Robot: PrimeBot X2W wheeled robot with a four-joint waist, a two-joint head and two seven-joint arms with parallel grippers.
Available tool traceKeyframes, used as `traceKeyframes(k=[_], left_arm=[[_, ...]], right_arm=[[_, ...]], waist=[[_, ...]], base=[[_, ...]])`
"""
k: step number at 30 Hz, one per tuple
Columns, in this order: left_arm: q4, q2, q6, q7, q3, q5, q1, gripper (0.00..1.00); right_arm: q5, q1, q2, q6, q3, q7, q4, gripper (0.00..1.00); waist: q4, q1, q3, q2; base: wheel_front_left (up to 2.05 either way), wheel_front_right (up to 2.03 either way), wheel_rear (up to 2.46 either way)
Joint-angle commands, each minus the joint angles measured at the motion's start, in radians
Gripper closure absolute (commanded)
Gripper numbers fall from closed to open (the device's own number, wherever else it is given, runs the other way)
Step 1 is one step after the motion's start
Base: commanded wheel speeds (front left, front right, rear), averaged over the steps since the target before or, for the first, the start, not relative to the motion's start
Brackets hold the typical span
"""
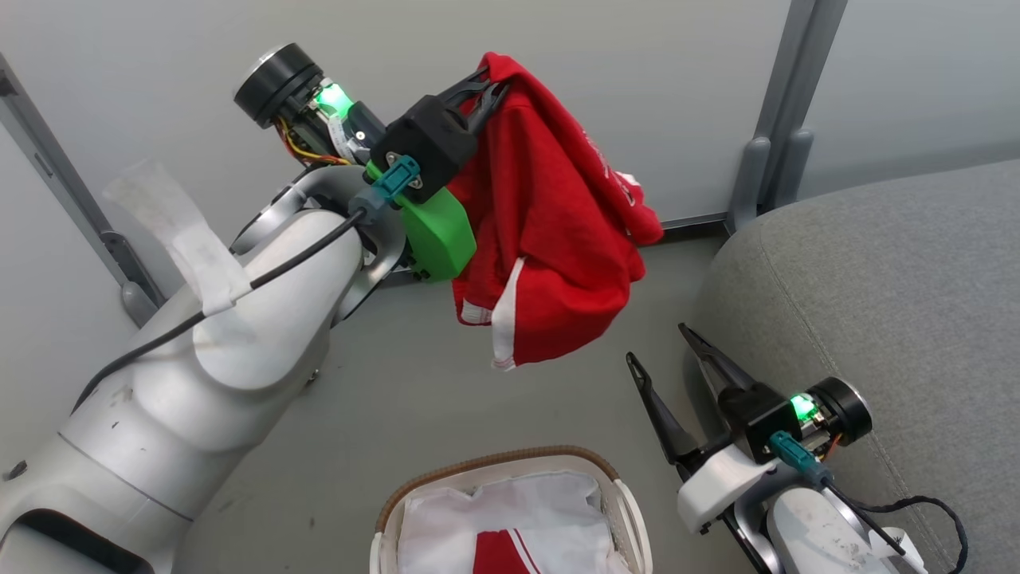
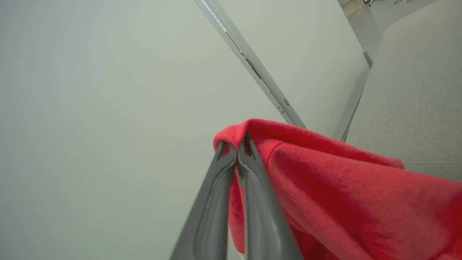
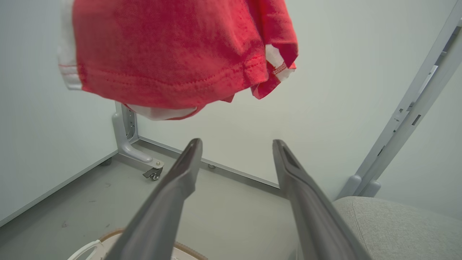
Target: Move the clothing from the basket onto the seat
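A red garment [image 1: 558,231] with white trim hangs in the air above the floor, pinched at its top fold by my left gripper [image 1: 492,84], which is shut on it. The left wrist view shows the fingertips closed on the red garment [image 2: 325,180]; in the right wrist view the same garment [image 3: 173,54] hangs overhead. Another red garment [image 1: 498,552] with white stripes lies in the basket [image 1: 510,464] on a white liner cloth [image 1: 518,502]. My right gripper [image 1: 661,351] stands open and empty between basket and grey seat [image 1: 876,303], shown too as gripper [image 3: 236,144] from its wrist.
Pale partition walls stand behind, with grey metal posts [image 1: 777,119] and a castor foot [image 3: 153,173] on the floor. The grey floor [image 1: 446,399] lies between basket and wall. The seat's rounded corner [image 3: 397,224] is close on the right.
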Motion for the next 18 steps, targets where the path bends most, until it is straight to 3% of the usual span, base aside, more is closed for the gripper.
traceKeyframes(k=[1, 9, 18], left_arm=[[-0.012, -0.007, 0.003, -0.003, -0.006, -0.01, -0.018, 1.0], [-0.071, -0.017, 0.003, 0.006, -0.051, -0.031, -0.033, 1.0], [-0.088, -0.002, 0.008, 0.003, -0.068, -0.038, 0.001, 1.0]], right_arm=[[-0.016, -0.02, -0.004, -0.001, -0.008, -0.005, 0.012, 0.0], [-0.071, -0.09, -0.004, -0.001, -0.052, -0.005, 0.059, 0.0], [-0.05, -0.136, -0.004, -0.001, -0.039, -0.005, -0.02, 0.0]], waist=[[0.007, 0.0001, -0.002, 0.0], [0.029, 0.0001, -0.009, 0.0], [0.041, 0.0001, -0.014, 0.0]], base=[[0.0, 0.0, 0.0], [0.0, 0.0, 0.0], [0.0, 0.0, 0.0]])
